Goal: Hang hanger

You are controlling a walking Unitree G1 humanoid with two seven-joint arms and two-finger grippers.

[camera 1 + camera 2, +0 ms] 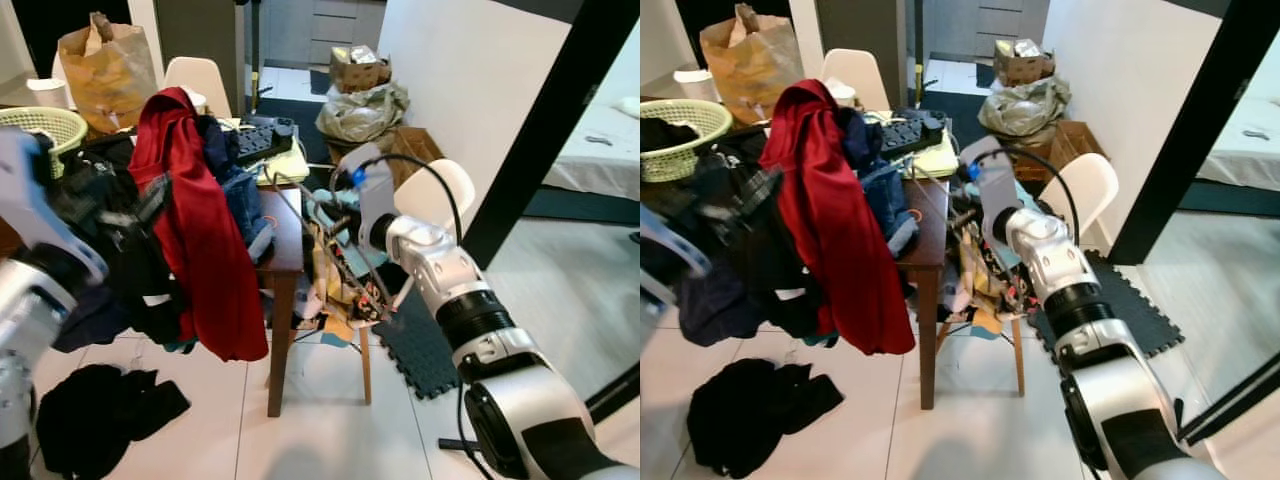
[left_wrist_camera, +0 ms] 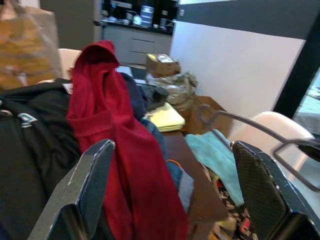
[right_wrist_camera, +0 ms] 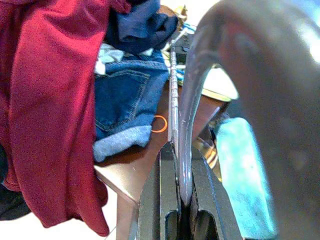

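Observation:
A grey wire hanger [image 3: 250, 75] is clamped by its thin bar in my right gripper [image 3: 181, 165], which is shut on it, with the hook looming close in the right wrist view. That gripper [image 1: 332, 205] hovers just past the right edge of the brown table [image 1: 285, 250], over a cluttered chair. My left gripper [image 2: 172, 150] stands open with nothing between its fingers, facing the clothes pile and the hanger [image 2: 250, 125] beyond it. A red garment [image 1: 200, 230] drapes down over the pile at the table's near side.
Jeans, dark clothes, a power strip and a green basket [image 1: 45, 125] crowd the table. A white chair [image 1: 440, 195] heaped with items stands to its right. Black clothing [image 1: 95, 410] lies on the floor. A black door frame [image 1: 540, 130] and white wall rise on the right.

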